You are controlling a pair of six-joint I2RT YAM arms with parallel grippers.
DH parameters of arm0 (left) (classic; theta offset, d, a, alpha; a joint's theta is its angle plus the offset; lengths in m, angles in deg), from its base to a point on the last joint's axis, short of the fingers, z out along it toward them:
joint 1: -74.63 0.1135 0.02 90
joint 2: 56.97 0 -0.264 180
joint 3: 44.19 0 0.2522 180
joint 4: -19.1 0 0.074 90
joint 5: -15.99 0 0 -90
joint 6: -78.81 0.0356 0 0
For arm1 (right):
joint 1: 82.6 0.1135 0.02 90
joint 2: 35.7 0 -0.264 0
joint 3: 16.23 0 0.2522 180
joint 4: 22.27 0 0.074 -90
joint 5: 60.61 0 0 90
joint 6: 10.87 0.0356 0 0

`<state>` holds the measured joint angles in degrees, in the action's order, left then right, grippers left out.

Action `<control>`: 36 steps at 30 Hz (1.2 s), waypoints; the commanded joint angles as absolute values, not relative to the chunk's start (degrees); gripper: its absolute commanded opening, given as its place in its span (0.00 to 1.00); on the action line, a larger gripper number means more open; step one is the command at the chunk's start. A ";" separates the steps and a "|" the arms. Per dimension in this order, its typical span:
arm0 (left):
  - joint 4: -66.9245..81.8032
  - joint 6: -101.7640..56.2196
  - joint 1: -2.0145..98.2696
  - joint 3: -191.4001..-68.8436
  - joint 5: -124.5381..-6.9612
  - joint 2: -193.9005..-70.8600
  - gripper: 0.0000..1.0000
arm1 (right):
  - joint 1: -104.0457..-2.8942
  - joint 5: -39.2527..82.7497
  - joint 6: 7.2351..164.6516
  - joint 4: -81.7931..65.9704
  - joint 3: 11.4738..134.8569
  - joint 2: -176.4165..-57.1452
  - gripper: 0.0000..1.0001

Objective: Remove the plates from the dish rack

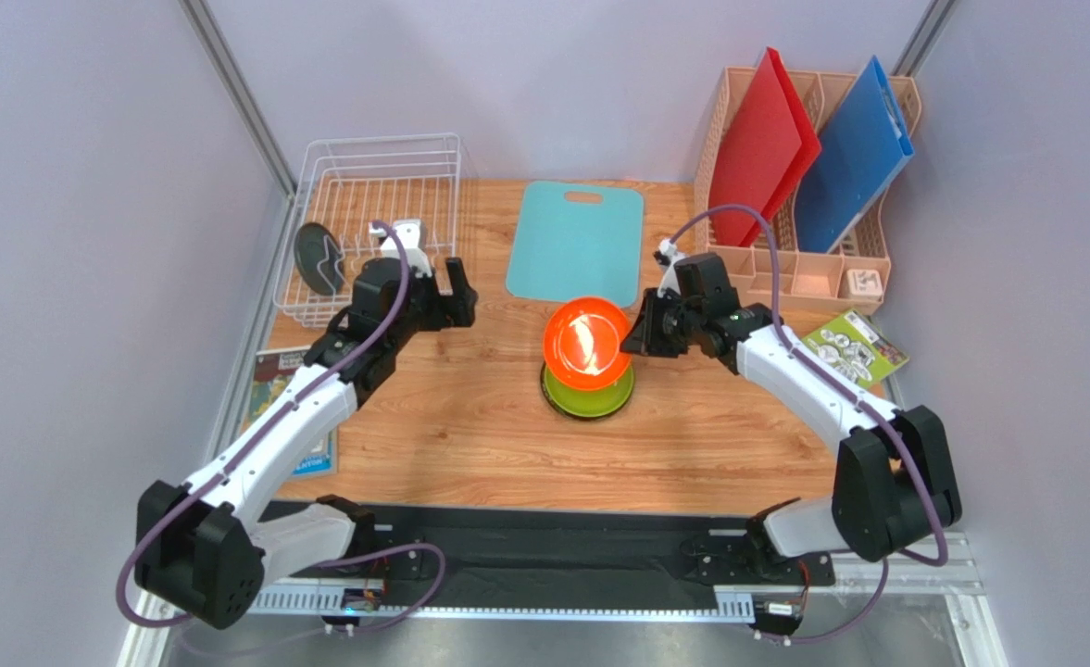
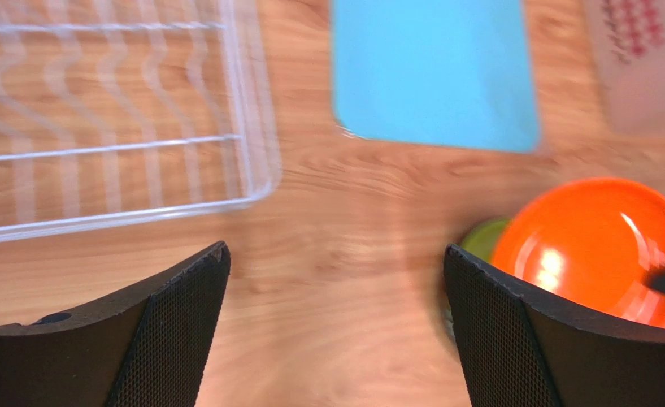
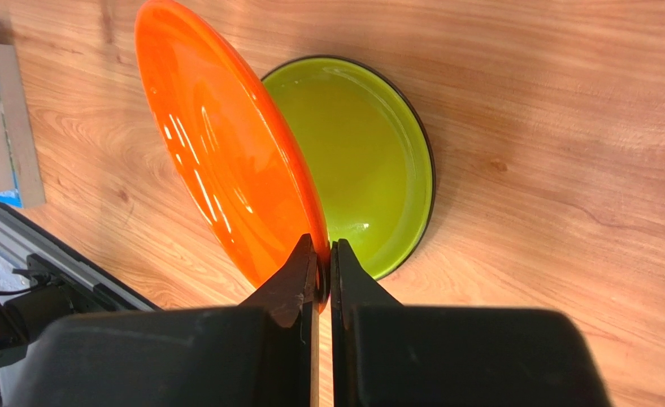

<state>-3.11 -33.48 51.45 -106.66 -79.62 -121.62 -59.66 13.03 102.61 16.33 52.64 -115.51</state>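
Note:
My right gripper (image 3: pixel 324 259) is shut on the rim of the orange plate (image 3: pixel 225 153), which hangs tilted above the lime green plate (image 3: pixel 361 161) lying flat on the table. From above, the orange plate (image 1: pixel 586 341) covers most of the green plate (image 1: pixel 588 400), with the right gripper (image 1: pixel 637 338) at its right edge. The left gripper (image 1: pixel 456 295) stands open and empty between the white wire dish rack (image 1: pixel 369 160) and the plates; its fingers (image 2: pixel 179 292) frame bare wood. A dark plate (image 1: pixel 319 259) stands on edge in the rack.
A teal cutting board (image 1: pixel 577 239) lies flat behind the plates. A peach organizer (image 1: pixel 842 271) holding red and blue boards stands at back right. Booklets lie at the left edge (image 1: pixel 283 403) and right (image 1: pixel 854 348).

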 commanded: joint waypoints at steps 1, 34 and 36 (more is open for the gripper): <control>-7.14 -27.11 51.34 -107.96 -100.10 -118.59 1.00 | -59.66 12.43 101.45 17.68 52.90 -117.61 0.00; -6.35 -27.98 51.42 -113.40 -106.18 -123.14 1.00 | -59.57 11.29 97.15 23.14 55.28 -124.29 0.50; -6.27 -26.93 51.42 -114.64 -106.79 -124.38 0.99 | -59.57 11.37 96.88 23.13 55.45 -124.38 0.50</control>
<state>-7.05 -29.13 51.47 -110.31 -105.10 -122.58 -59.66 10.91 98.96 22.43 53.08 -123.79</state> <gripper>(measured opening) 0.993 0.504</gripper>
